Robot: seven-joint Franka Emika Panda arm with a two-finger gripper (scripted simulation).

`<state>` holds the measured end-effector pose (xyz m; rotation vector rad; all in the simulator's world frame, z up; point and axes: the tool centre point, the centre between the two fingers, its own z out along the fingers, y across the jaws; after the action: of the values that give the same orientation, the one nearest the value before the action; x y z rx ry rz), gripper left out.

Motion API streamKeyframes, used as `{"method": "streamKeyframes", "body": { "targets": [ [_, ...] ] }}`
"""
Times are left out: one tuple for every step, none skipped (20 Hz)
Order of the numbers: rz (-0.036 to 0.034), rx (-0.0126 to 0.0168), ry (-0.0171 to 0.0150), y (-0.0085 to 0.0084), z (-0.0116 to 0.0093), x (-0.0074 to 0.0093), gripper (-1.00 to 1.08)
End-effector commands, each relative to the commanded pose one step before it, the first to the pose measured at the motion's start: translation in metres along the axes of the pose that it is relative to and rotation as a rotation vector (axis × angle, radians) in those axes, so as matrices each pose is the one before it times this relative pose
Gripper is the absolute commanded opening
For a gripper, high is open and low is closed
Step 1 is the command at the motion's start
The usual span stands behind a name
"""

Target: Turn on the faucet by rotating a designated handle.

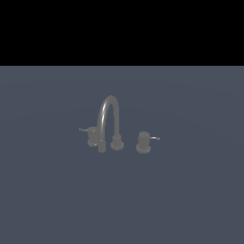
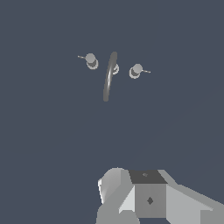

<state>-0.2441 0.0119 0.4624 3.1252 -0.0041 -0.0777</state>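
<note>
Approach phase: the gripper [image 2: 131, 197] is hovering well apart from the faucet [image 1: 108, 121], jaw state impossible to tell; next it needs lining up on the handle [image 1: 143, 141].

Grey faucet [image 1: 109, 121] on slate floor [image 1: 190, 190], handle [image 1: 144, 141] lever pointing right.

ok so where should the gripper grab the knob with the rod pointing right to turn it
Probably the thin lever rod sticking out of the handle, near its free tip, coming down from above. The rod lies roughly level and points away from the arched spout, so that side looks open. Pushing near the tip should turn the stubby knob more easily than pinching its round body. The gripper itself is visible in the wrist view.
</note>
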Motion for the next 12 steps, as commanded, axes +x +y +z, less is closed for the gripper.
{"method": "streamKeyframes", "body": {
  "targets": [
    [0.0, 0.0, 0.0, 0.00001, 0.0, 0.0, -1.0],
    [0.00069, 0.00001, 0.00001, -0.00005, 0.00014, 0.0001, -1.0],
    [0.00195, 0.00007, 0.00002, -0.00015, 0.00044, 0.0003, -1.0],
    [0.00327, 0.00012, 0.00003, -0.00024, 0.00074, 0.0005, -1.0],
    [0.00463, 0.00017, 0.00005, -0.00033, 0.00103, 0.0007, -1.0],
    [0.00596, 0.00022, 0.00006, -0.00042, 0.00133, 0.00091, -1.0],
    [0.00727, 0.00026, 0.00007, -0.00052, 0.00162, 0.00111, -1.0],
    [0.0086, 0.00031, 0.00008, -0.00061, 0.00192, 0.00132, -1.0],
    [0.00995, 0.00036, 0.0001, -0.0007, 0.00222, 0.00152, -1.0],
    [0.01129, 0.00041, 0.00011, -0.0008, 0.00252, 0.00173, -1.0],
    [0.01263, 0.00046, 0.00013, -0.0009, 0.00282, 0.00194, -1.0],
    [0.01401, 0.00051, 0.00014, -0.00099, 0.00312, 0.00215, -1.0]
  ]
}}
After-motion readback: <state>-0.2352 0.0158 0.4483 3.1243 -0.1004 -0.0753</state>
